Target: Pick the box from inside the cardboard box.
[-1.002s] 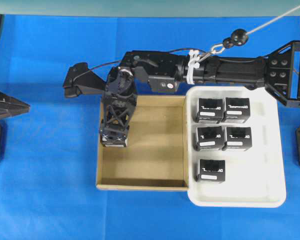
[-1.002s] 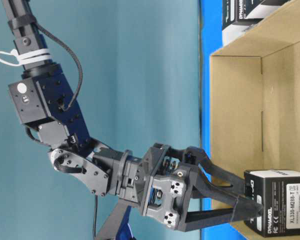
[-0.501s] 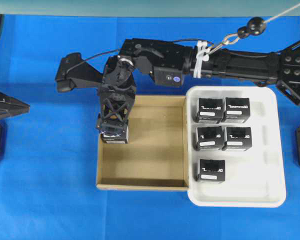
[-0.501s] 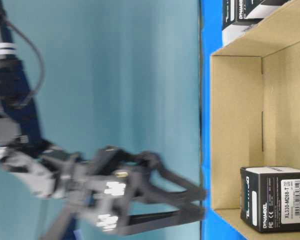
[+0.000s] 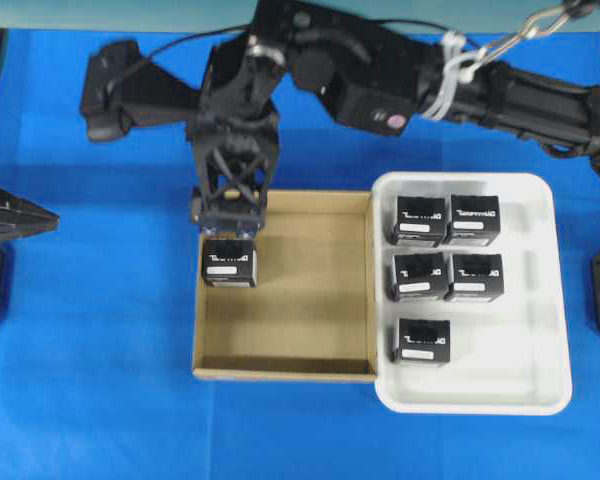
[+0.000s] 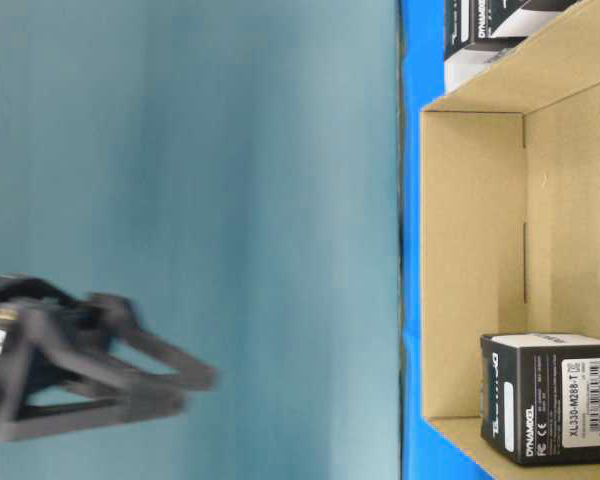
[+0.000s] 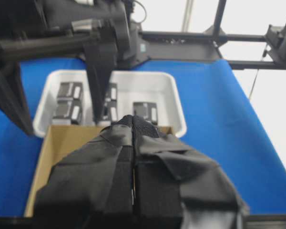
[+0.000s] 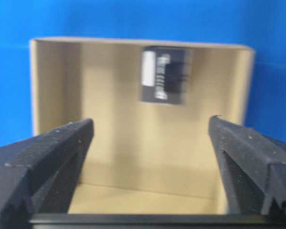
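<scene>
On the blue table (image 5: 100, 400), the box (image 5: 229, 266) sits in the cardboard box (image 5: 285, 372), against its left wall at frame centre-left. My right gripper (image 5: 226, 218) hangs above it, jaws spread, empty. My left gripper (image 7: 133, 143) is pressed closed.

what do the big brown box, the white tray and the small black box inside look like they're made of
The cardboard box: matte brown cardboard, judging by its dull tan walls and folded corners. The white tray: probably moulded plastic, smooth with rounded corners and rim. The box: likely printed paperboard, black with white lettering and a label strip; sharp folded edges show in the table-level view.
</scene>
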Motion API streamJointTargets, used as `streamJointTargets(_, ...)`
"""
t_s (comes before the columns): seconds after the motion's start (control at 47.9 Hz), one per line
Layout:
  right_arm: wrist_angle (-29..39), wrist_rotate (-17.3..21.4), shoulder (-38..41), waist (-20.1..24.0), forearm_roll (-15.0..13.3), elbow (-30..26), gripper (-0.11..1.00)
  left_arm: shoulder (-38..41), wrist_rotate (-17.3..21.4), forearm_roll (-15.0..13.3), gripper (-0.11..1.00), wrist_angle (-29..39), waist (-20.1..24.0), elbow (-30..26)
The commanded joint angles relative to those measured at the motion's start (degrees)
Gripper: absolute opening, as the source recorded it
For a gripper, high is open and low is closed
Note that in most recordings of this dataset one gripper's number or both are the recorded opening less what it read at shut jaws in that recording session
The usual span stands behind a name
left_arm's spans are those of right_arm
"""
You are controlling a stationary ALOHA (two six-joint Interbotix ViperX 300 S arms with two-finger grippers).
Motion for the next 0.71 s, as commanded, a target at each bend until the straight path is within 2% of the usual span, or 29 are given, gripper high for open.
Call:
streamJointTargets(0.0,0.5,0.4,-0.9,0.1,-0.8,-3.3,0.99,0.3,-0.2,0.2,-0.07,-0.1,-0.2,-1.7)
streamJointTargets(0.125,1.6,1.1,-0.9,0.3,-1.1,-5.6,0.99,-0.3,-0.3,0.2,-0.07,0.0,-0.5,-1.8)
streamJointTargets(0.334,1.8,1.3,-1.1,0.6,-2.2,-4.4,0.99,-0.4,-0.3,0.2,-0.07,0.0,-0.5,-1.8)
streamJointTargets(0.418,1.6,1.3,-1.0,1.0,-4.1,-3.0,0.99,-0.4,-0.3,0.2,-0.07,0.0,-0.6,-1.8)
streamJointTargets(0.564,0.0,1.5,-0.7,1.5,-9.6,1.8,0.99,-0.4,-0.4,0.2,-0.07,0.0,-0.9,-1.8)
streamJointTargets(0.689,-4.3,1.1,-1.0,1.8,-10.8,7.0,0.99,-0.4,-1.1,0.2,-0.07,0.4,-1.2,-1.8)
